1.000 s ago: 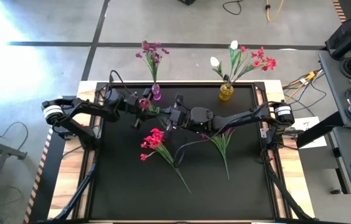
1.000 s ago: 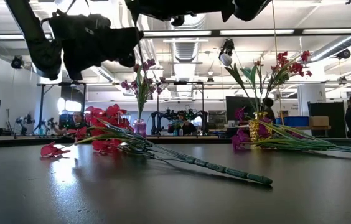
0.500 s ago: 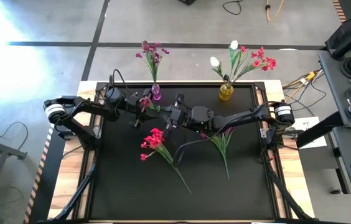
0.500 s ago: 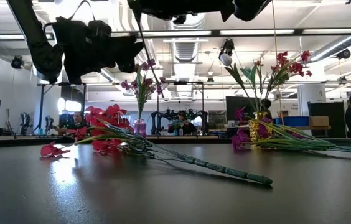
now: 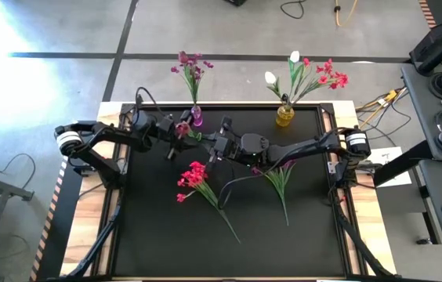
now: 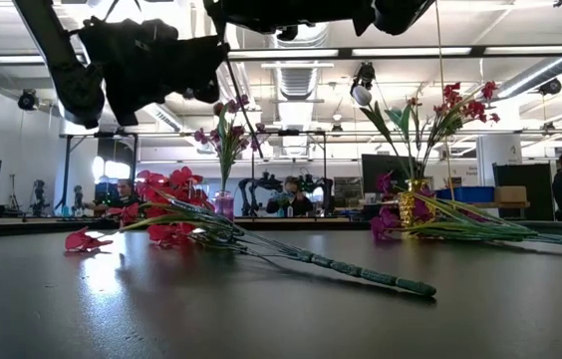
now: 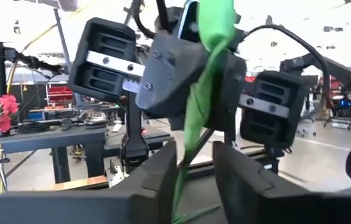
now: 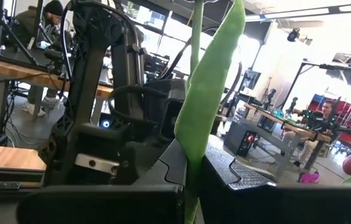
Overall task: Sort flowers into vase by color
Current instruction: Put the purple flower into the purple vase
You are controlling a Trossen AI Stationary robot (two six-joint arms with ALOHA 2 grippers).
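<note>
Seen from above, the left gripper [image 5: 180, 130] hangs over the black table [image 5: 158, 235] toward eleven o'clock, just beside the purple vase [image 5: 197, 117]. In the left wrist view its fingers [image 7: 157, 171] stand a little apart with a green stem [image 7: 191, 140] running between them; whether they press it cannot be told. Purple flowers [image 5: 191, 65] already stand in that vase at the twelve o'clock edge. Near the table's centre, the right gripper [image 5: 215, 148] is clamped shut on the same stem, its leaf [image 8: 208, 93] rising from between the closed fingers in the right wrist view. A red bunch [image 5: 193, 175] lies flat just below it, toward seven o'clock. A purple-bloomed stem [image 5: 280, 182] lies toward three o'clock. The yellow vase [image 5: 284, 115] at one o'clock holds red and white flowers [image 5: 311, 74].
</note>
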